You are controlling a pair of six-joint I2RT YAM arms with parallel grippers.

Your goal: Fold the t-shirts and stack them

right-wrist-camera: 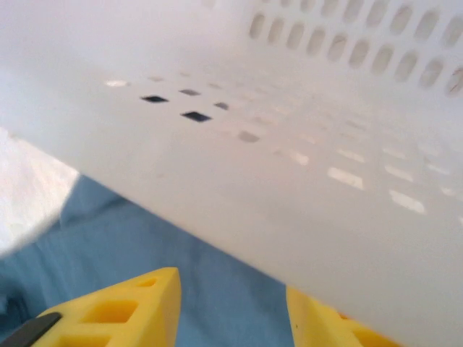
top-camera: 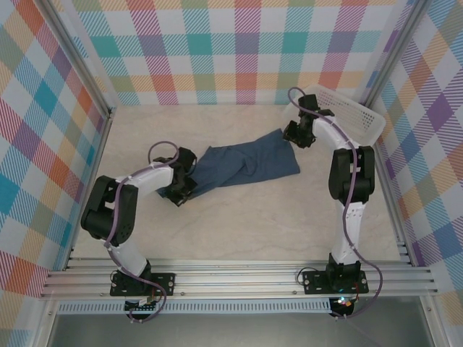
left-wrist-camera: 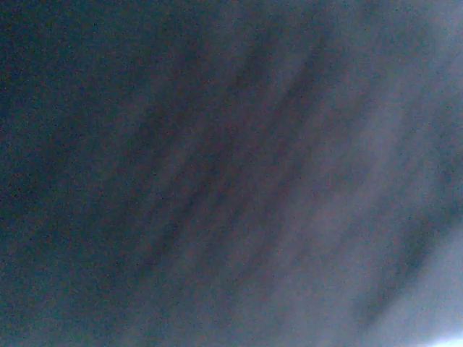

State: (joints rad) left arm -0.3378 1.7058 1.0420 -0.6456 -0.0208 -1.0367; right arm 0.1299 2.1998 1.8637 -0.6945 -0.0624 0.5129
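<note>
One dark denim-blue t-shirt (top-camera: 246,163) lies crumpled and stretched across the middle of the table, from lower left to upper right. My left gripper (top-camera: 182,189) sits at its left end, shut on the cloth. Blurred dark blue fabric of the t-shirt (left-wrist-camera: 231,173) covers the left wrist view, hiding the fingers. My right gripper (top-camera: 293,134) is at the shirt's right end, beside the basket. In the right wrist view it (right-wrist-camera: 231,314) is open, its yellow fingers (right-wrist-camera: 137,307) apart over the blue t-shirt (right-wrist-camera: 181,260).
A white mesh plastic basket (top-camera: 347,116) stands tilted at the back right corner, and its wall (right-wrist-camera: 289,144) looms right over my right fingers. Checked walls and metal posts close in the table on three sides.
</note>
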